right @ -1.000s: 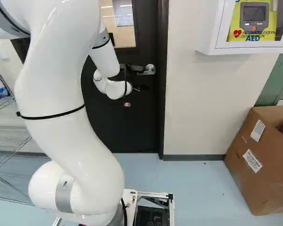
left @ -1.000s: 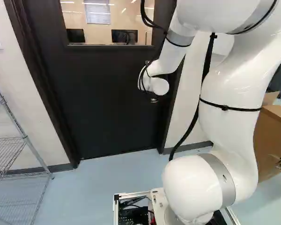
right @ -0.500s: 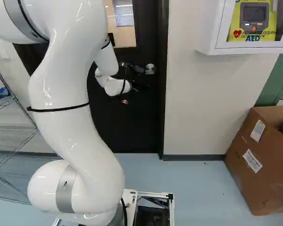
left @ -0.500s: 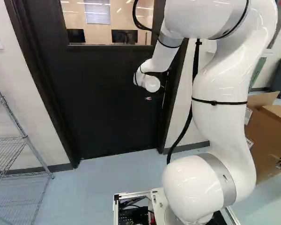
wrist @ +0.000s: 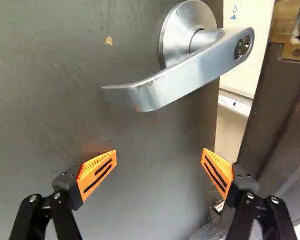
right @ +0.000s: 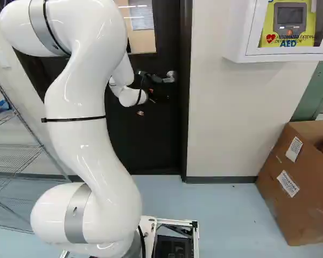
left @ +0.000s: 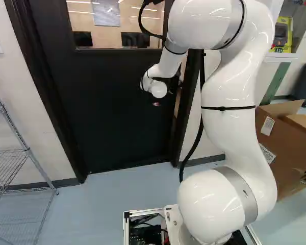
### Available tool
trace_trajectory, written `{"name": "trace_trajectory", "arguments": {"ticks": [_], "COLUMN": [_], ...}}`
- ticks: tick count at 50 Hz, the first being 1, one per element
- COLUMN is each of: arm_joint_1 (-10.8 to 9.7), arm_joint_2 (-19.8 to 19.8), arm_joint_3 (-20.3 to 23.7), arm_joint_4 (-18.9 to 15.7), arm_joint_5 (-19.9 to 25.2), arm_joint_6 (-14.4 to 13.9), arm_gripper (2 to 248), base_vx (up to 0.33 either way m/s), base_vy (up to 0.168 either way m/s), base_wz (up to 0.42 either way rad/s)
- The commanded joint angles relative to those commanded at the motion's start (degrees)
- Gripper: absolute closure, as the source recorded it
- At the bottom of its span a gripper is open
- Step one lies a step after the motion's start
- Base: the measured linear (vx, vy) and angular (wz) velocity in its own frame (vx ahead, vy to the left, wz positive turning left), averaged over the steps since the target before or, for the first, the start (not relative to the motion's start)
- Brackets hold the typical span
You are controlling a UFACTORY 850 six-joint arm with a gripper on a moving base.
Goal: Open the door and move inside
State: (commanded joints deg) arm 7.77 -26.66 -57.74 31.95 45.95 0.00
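In the right base view, the arm (right: 91,134) reaches forward to the dark door (right: 151,145) on the far side. Its hand (right: 152,94) is close to the door's right edge, just beside and lower than the metal lever handle (right: 170,76). Right of the door, a white cabinet (right: 242,51) hangs on the wall, with a cardboard box (right: 296,188) on the floor below and farther right.

In the left base view, the door stands slightly ajar: a narrow, lighter gap (left: 177,102) runs along its right edge. The arm's last joints hide most of the hand, and the lever handle cannot be made out there. A wire shelf (left: 10,168) is at the left, nearer than the door.

In the wrist view, the hand is wide, its two orange pads (wrist: 97,172) well apart with nothing gripped. The lever handle lies ahead of the fingers, touching neither; it is fixed to the door beside the opening. Across the gap, the door frame (wrist: 277,100) carries a brass-coloured plate (wrist: 296,52).
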Motion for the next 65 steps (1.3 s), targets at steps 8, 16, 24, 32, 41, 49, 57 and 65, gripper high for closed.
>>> {"name": "trace_trajectory", "arguments": {"ticks": [8, 16, 24, 32, 41, 49, 57, 65], "arm_joint_1": [0.6, 1.2, 1.8, 2.2, 2.3, 2.4, 2.8, 3.7], "arm_joint_2": [-2.0, -4.0, -6.0, -7.6, -8.0, -7.6, -5.9, -4.8], "arm_joint_3": [-2.5, -5.2, -7.8, -10.0, -10.5, -9.9, -7.8, -6.3], "arm_joint_4": [0.0, 0.0, 0.0, 0.0, 0.0, -0.3, -3.1, -7.6], "arm_joint_5": [0.0, 0.0, 0.0, 0.0, 0.0, 0.0, -0.2, -0.8], "arm_joint_6": [0.0, 0.0, 0.0, 0.0, 0.0, 0.0, 0.0, 0.0], "arm_gripper": [3, 3, 3, 3, 3, 3, 3, 3], "base_vx": [0.0, 0.0, 0.0, 0.0, 0.0, 0.0, 0.0, 0.0], "base_vy": [0.0, 0.0, 0.0, 0.0, 0.0, 0.0, 0.0, 0.0], "base_wz": [0.0, 0.0, 0.0, 0.0, 0.0, 0.0, 0.0, 0.0]}}
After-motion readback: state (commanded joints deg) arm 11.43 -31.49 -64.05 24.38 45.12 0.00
